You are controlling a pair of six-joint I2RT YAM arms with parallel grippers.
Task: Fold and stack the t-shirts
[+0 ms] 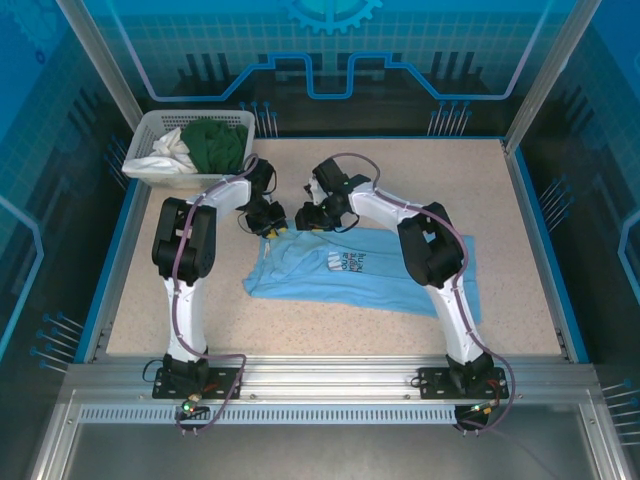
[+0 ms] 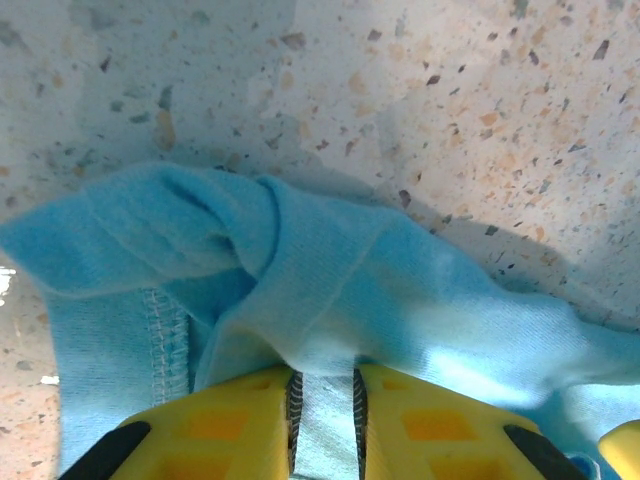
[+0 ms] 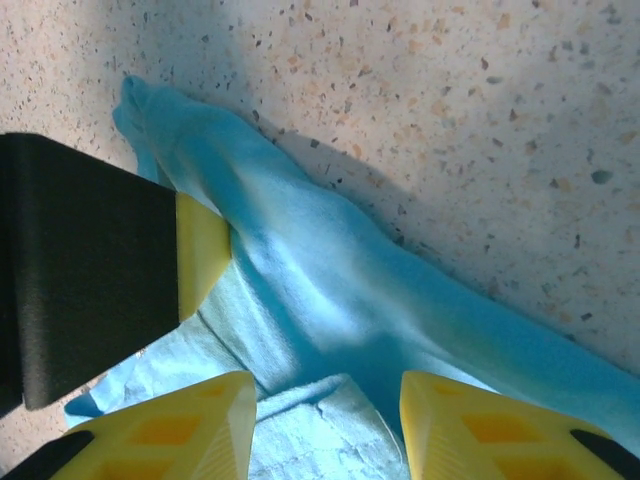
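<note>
1. The light blue t-shirt [image 1: 340,282] lay spread on the table [image 1: 500,200].
2. At its far edge, my left gripper [image 2: 325,390] was clamped on a fold of it.
3. Just beside, my right gripper [image 3: 325,400] stood with jaws apart astride the cloth.
4. Farthest, the basket [image 1: 195,116] held the dark green garment [image 1: 215,145] and the white garment [image 1: 172,150].

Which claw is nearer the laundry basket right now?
Left. The left claw grips the blue t-shirt just near-right of the basket; the right claw is beside it, farther right.
</note>
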